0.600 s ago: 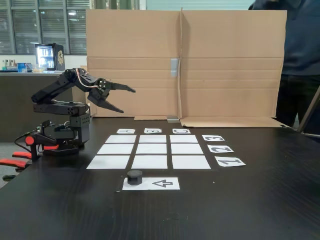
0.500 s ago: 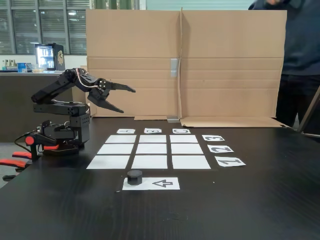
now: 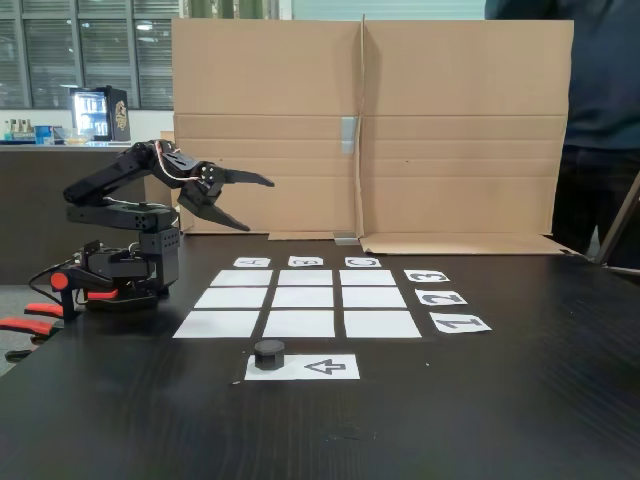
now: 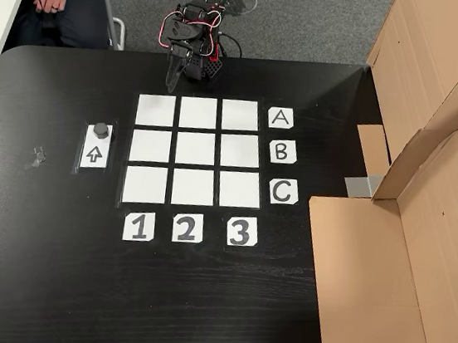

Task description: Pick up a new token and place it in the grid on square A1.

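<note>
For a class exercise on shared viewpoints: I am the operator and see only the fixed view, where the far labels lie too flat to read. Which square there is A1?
Observer: In the other view, from above, label A sits beside the row nearest the arm. Label 1 sits below the column nearest the token. So square A1 is your near-left square.
Operator: Is the claw over the grid?
Observer: No. From above, the open claw hangs over bare table, short of the grid.
Operator: Anyone close to the arm?
Observer: A person's hand shows past the table corner beside the arm.
</note>
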Robot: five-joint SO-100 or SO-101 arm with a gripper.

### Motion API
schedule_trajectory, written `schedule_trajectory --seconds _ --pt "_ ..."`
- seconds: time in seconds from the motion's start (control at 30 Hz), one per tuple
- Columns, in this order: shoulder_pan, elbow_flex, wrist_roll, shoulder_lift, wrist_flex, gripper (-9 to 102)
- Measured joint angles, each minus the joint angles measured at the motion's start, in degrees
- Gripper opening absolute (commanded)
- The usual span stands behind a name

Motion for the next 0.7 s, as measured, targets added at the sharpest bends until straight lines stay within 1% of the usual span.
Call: schedule_trajectory --seconds 0.33,0.7 --pt "0.0 -0.26 0.0 0.09 0.0 37" --pt "-1.41 -8.44 -0.35 -2.46 2.99 36"
